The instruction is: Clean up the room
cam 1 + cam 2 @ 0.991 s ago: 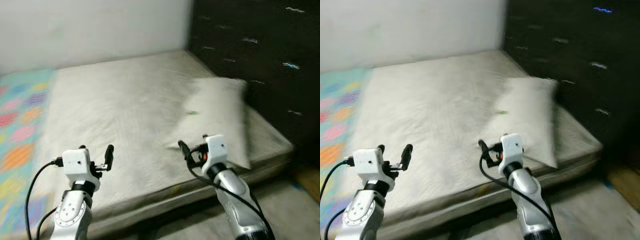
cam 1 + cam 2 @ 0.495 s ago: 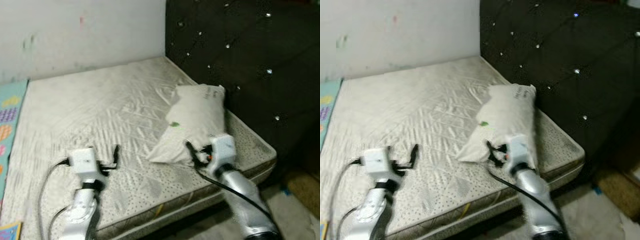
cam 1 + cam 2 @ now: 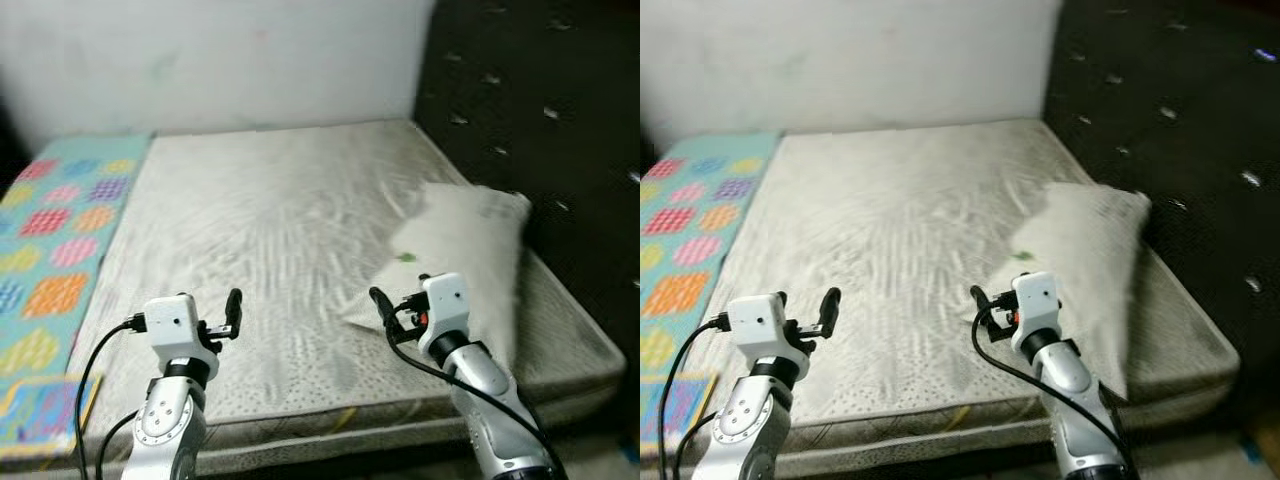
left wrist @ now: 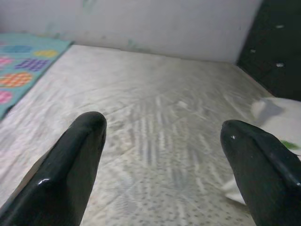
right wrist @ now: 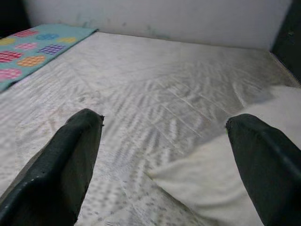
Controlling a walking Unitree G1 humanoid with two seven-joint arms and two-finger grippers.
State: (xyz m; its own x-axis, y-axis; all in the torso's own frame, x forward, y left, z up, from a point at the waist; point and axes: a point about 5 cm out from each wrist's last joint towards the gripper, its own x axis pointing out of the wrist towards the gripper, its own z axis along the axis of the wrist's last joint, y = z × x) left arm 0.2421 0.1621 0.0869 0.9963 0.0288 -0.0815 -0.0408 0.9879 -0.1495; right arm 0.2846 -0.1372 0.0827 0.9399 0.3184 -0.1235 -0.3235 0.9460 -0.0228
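Observation:
A bare, wrinkled grey mattress (image 3: 270, 210) lies in front of me. On its right side a white pillow (image 3: 465, 250) rests close to the dark headboard. Both arms are raised over the near edge of the mattress. My left gripper (image 3: 225, 318) is open and holds nothing, with bare mattress between its fingers (image 4: 70, 165). My right gripper (image 3: 392, 312) is also open and empty, and sits just short of the pillow's near corner (image 5: 235, 174).
A teal mat (image 3: 55, 250) with coloured squares lies along the mattress's left side. A dark tufted headboard (image 3: 540, 90) rises on the right and a white wall (image 3: 220, 60) stands behind. The mattress's front edge (image 3: 330, 420) is just below my arms.
The whole view has swung left, so more of the coloured mat is in sight and the pillow sits further right. Both grippers stay open in the same raised pose.

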